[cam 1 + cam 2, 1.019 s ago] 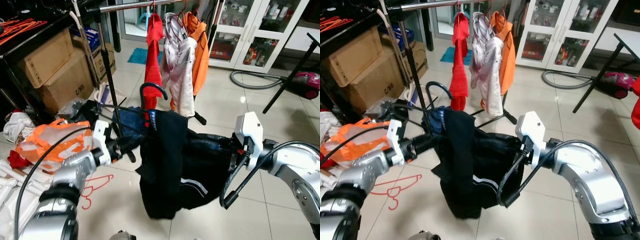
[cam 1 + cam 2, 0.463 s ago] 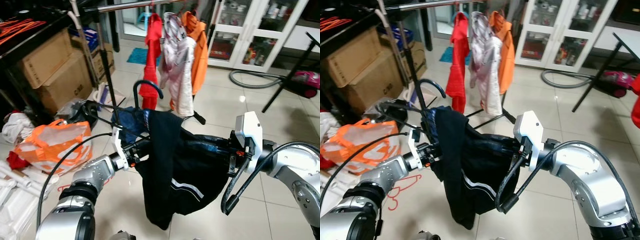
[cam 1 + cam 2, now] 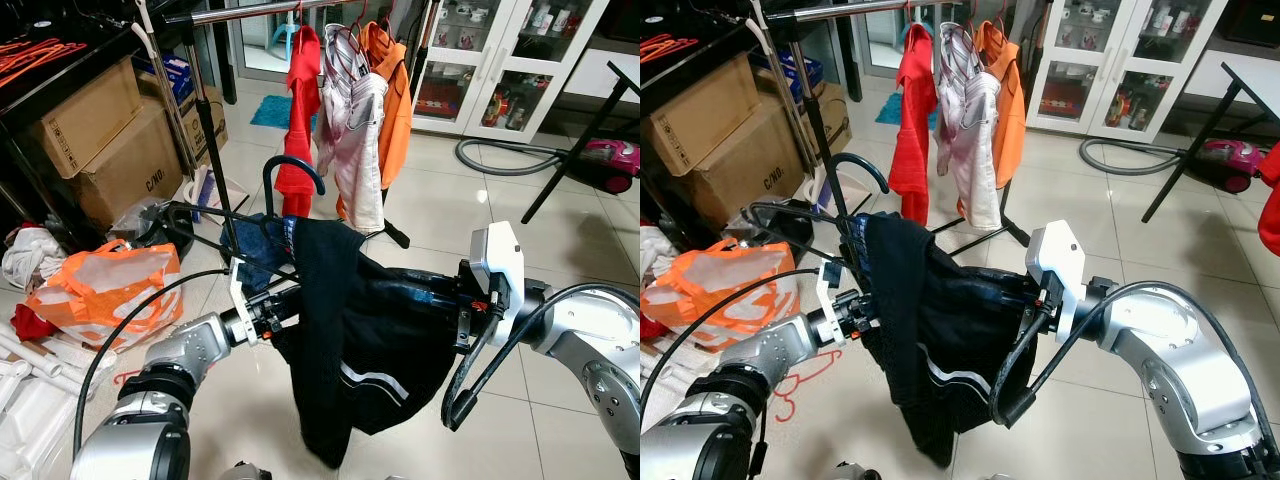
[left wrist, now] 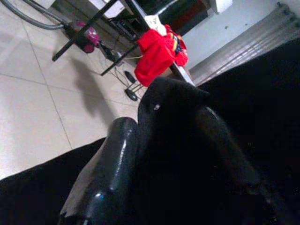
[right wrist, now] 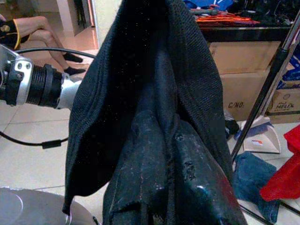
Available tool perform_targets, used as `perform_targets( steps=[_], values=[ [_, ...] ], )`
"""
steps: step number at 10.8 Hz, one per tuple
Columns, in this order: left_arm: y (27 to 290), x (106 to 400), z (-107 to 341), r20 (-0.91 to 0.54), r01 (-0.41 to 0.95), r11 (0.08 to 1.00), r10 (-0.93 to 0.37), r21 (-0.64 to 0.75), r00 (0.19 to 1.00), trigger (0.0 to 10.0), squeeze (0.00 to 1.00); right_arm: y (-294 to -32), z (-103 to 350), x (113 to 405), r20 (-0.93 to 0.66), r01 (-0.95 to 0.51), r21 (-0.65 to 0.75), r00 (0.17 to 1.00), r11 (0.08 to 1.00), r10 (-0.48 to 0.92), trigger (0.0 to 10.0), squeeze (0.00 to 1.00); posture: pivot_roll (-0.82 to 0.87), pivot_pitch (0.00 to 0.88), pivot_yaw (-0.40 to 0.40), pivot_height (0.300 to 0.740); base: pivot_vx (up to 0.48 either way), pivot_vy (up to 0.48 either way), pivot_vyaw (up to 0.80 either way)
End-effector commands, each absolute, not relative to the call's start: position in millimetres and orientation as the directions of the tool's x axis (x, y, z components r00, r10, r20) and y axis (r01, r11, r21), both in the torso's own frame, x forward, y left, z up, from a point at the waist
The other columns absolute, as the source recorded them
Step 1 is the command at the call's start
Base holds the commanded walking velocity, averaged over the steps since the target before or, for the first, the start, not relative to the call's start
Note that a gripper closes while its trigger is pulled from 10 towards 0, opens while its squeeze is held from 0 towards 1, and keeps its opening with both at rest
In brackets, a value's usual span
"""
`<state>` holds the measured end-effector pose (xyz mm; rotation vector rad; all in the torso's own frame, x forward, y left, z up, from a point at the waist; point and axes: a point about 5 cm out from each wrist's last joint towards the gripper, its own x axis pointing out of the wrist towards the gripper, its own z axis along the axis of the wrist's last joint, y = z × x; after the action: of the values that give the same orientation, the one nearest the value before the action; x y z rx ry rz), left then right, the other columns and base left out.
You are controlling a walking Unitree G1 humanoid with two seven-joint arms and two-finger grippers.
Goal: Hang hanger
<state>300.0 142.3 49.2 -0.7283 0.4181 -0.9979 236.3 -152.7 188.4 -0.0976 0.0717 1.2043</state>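
Your black garment (image 3: 365, 345) hangs stretched between the two arms, out in front of you over the tiled floor (image 3: 470, 215). On your left side, the left gripper (image 3: 283, 312) is buried in the cloth's edge, and the wrist camera shows a black finger (image 4: 110, 180) pressed against the fabric with cloth bunched between the pair: it's open around the garment. On your right, the right gripper (image 3: 452, 303) is pushed into the opposite side, and its fingers (image 5: 197, 187) lie narrow with the black knit folded over and between them, so that one is clamped on the garment. A dark hanger hook (image 3: 290, 172) curls up just above the garment's top, near the left gripper. Beyond it stands the clothes rail (image 3: 250, 12), with a red garment (image 3: 300, 110), a pale shirt (image 3: 355, 140) and an orange jacket (image 3: 398, 100) hanging side by side. An orange bag (image 3: 105, 290) lies on the floor to your left, below the cardboard boxes (image 3: 110, 140).
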Motion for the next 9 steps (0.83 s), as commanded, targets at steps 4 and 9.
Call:
perform_targets(
  steps=[4,9],
  values=[
    [151.9,294.1,50.0,0.036,0.624,0.308,-0.879,-0.718,0.476,0.0,0.0,-152.5,196.5,238.3,-0.065,-0.933,-0.047,0.359,0.356,0.931,0.0,0.0,-0.14,0.026,0.007,0.74,0.0,0.0,0.0],
    [170.2,291.2,50.2,0.047,0.6,0.346,-0.84,-0.722,0.541,0.0,0.0,-157.6,192.0,245.1,-0.034,-0.921,0.007,0.388,0.389,0.921,0.0,0.0,-0.13,0.01,0.0,0.74,0.0,0.0,0.0]
  ],
)
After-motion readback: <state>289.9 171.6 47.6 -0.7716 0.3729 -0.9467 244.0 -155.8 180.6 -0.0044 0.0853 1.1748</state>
